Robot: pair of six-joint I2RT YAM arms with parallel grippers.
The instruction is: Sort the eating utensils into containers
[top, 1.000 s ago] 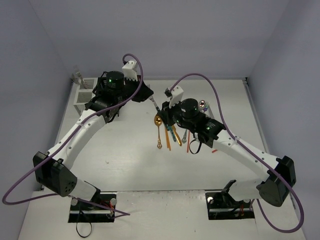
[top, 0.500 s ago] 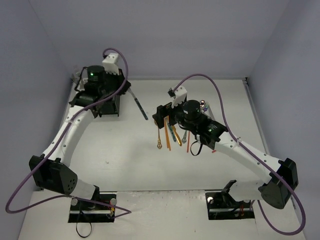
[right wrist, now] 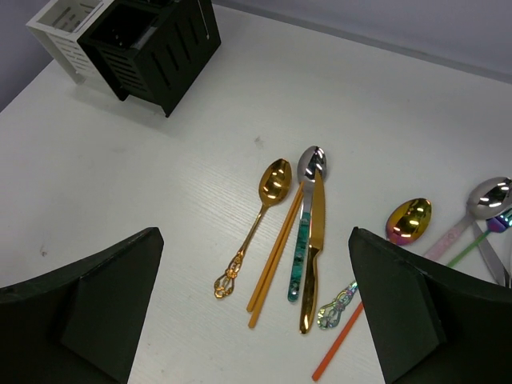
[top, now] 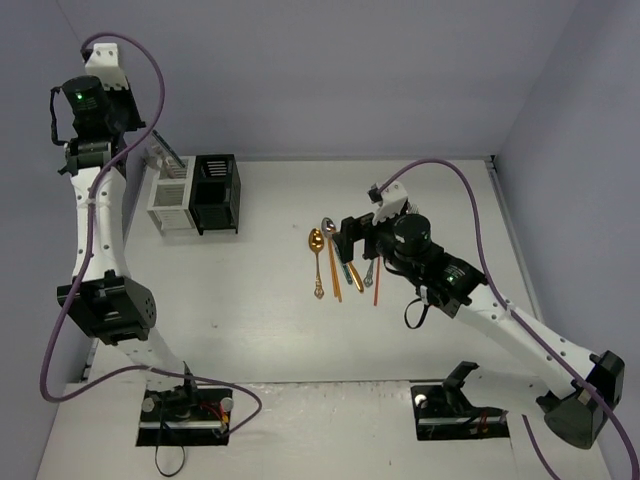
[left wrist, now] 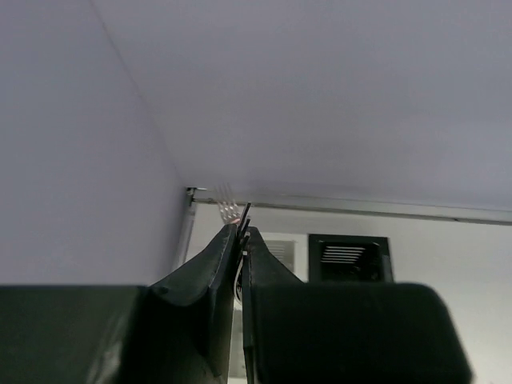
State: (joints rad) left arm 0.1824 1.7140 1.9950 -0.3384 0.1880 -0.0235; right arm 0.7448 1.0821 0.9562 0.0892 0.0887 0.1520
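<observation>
My left gripper (top: 142, 138) is raised high at the back left, shut on a slim dark-handled fork (top: 168, 158). The fork slants down toward the top of the white caddy (top: 168, 205); whether its end is inside I cannot tell. In the left wrist view the fork's tines (left wrist: 226, 211) stick out past my shut left gripper (left wrist: 242, 232). The black caddy (top: 216, 190) stands right of the white one. My right gripper (right wrist: 254, 234) hangs open and empty above several utensils on the table: gold spoon (right wrist: 268, 192), orange chopsticks (right wrist: 276, 256), teal-patterned spoon (right wrist: 302, 244), gold knife (right wrist: 314, 240).
Further right lie an iridescent spoon (right wrist: 409, 220), an orange-red chopstick (right wrist: 340, 354) and a silver spoon (right wrist: 488, 196) with a pink handle. Both caddies sit near the left wall and the table's back left corner (left wrist: 192, 192). The purple cable (top: 455, 175) loops above the right arm.
The left arm swung from the table's middle to the back left and rose, carrying the fork. The right gripper opened wide and drew back to the right.
</observation>
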